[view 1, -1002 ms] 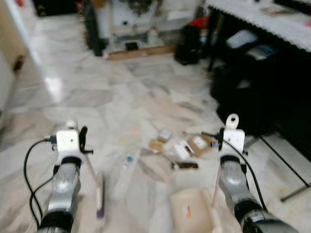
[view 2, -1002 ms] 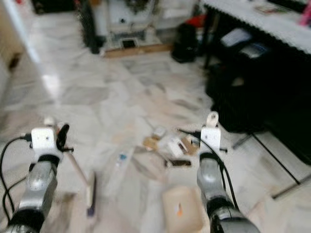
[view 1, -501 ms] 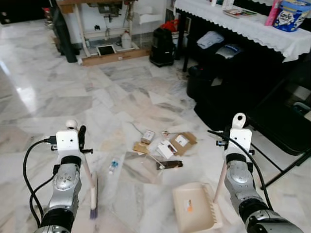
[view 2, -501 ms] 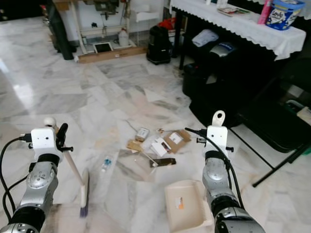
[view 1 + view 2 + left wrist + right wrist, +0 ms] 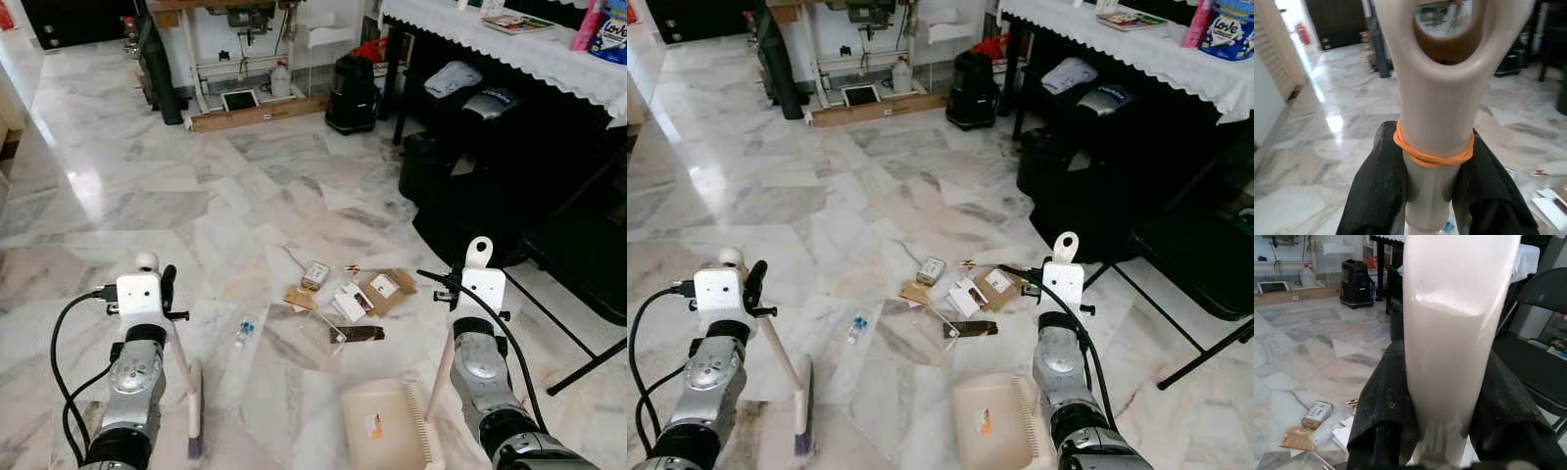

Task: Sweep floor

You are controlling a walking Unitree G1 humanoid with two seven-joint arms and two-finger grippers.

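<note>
Left gripper [image 5: 1432,196] clamped on broom [image 5: 801,416] handle; right gripper [image 5: 1442,426] clamped on dustpan [image 5: 994,423] handle. Litter pile [image 5: 343,299] seen on marble floor [image 5: 196,206] ahead, between both tools. View sharper than a second ago and framing shifted, so camera motion, probably settling, is inferred. Litter not yet touched; sweeping not begun.

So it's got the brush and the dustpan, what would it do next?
Probably swing the broom in the left gripper toward the litter, pushing it at the dustpan held by the right gripper. The scraps lie just beyond both tools.
</note>
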